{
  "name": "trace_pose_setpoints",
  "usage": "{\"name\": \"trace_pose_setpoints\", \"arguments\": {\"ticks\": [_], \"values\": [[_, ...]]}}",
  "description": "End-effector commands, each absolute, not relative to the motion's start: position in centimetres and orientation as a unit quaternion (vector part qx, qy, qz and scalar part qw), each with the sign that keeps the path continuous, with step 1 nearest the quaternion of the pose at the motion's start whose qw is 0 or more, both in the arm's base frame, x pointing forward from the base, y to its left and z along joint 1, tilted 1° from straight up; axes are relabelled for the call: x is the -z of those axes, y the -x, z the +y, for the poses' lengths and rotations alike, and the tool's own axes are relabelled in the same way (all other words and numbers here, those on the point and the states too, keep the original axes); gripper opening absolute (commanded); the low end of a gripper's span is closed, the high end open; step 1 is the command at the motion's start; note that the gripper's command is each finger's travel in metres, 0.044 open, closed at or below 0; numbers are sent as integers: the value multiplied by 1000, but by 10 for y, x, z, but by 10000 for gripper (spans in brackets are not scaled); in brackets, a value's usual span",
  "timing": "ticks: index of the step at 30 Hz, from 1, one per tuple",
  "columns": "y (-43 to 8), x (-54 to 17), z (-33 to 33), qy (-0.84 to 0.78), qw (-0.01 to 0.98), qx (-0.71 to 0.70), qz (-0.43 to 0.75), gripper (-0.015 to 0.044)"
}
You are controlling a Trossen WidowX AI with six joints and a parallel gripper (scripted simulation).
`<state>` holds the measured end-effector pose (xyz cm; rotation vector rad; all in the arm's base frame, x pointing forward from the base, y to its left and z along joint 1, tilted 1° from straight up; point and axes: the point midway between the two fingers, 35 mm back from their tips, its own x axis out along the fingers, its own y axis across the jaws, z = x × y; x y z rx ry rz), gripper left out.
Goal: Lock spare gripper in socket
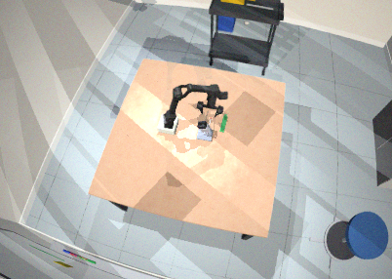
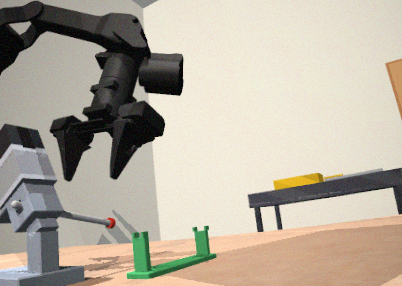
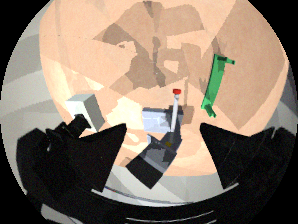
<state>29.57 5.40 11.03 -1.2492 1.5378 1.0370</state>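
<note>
Left to right across the wooden counter (image 1: pixel 122 170) (image 2: pixel 300 244) (image 3: pixel 100 45), as seen from above, the arm's pale box-shaped base (image 1: pixel 168 131) (image 3: pixel 92 112) stands nearer the left edge than the right; next comes the grey angular mount (image 1: pixel 205 135) (image 2: pixel 42 246) (image 3: pixel 156 120), a tilted black-capped block (image 1: pixel 202 125) (image 2: pixel 21 136) (image 3: pixel 145 172) on it, probably the spare gripper docked; the slim grey, red-tipped lock pin (image 2: pixel 87 218) (image 3: pixel 174 117) runs through the mount, its red end towards the far edge; above hangs the black parallel-jaw gripper (image 1: pixel 211 113) (image 2: pixel 92 178) (image 3: pixel 164 127), spread wide and empty; furthest right lies the green two-post rack (image 1: pixel 223 123) (image 2: pixel 175 265) (image 3: pixel 215 80). The pin should prove light, stiff and perhaps slippery, best gripped near its red end; the exterior view crops the mount, and the socket's inside, hence the locking, cannot be confirmed.
</note>
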Motion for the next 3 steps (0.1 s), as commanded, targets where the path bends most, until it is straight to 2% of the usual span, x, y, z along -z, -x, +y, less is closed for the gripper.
{"name": "trace_pose_setpoints", "arguments": {"ticks": [1, 3], "values": [[-296, -110, 54, 503, 437, -418, 617, 440], [-296, -110, 54, 503, 437, -418, 617, 440]]}}
